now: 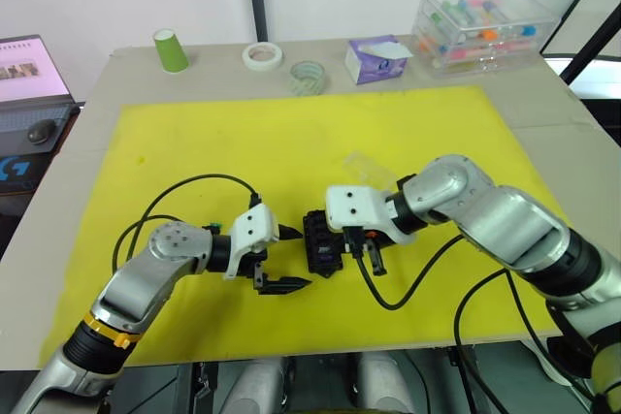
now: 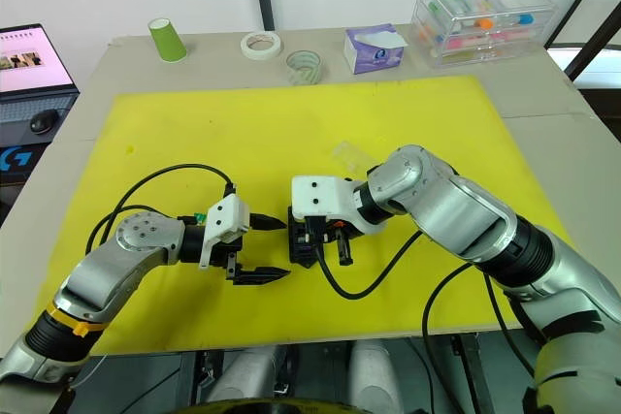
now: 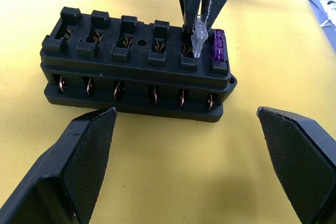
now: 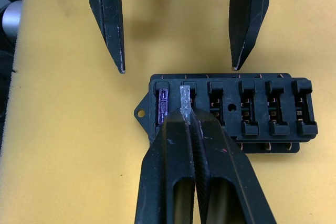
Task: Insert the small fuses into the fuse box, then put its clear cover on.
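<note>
The black fuse box (image 1: 320, 244) lies on the yellow mat between my two grippers. A purple fuse (image 3: 217, 45) sits in its end slot. My right gripper (image 4: 188, 116) is shut on a grey-clear fuse (image 4: 185, 98), holding it upright over the slot beside the purple one, with its blades at the slot's mouth. The left gripper (image 1: 291, 259) stands open just to the left of the box, one finger (image 3: 86, 150) in front of the box's long face and the other out past its purple-fuse end, touching nothing. The clear cover (image 1: 367, 170) lies on the mat behind the right wrist.
Along the table's back edge stand a green cup (image 1: 171, 49), two tape rolls (image 1: 262, 55), a purple tissue box (image 1: 376, 58) and a clear case of coloured tubes (image 1: 482, 26). A laptop (image 1: 29, 70) sits off the table's left. Black cables loop on the mat by both arms.
</note>
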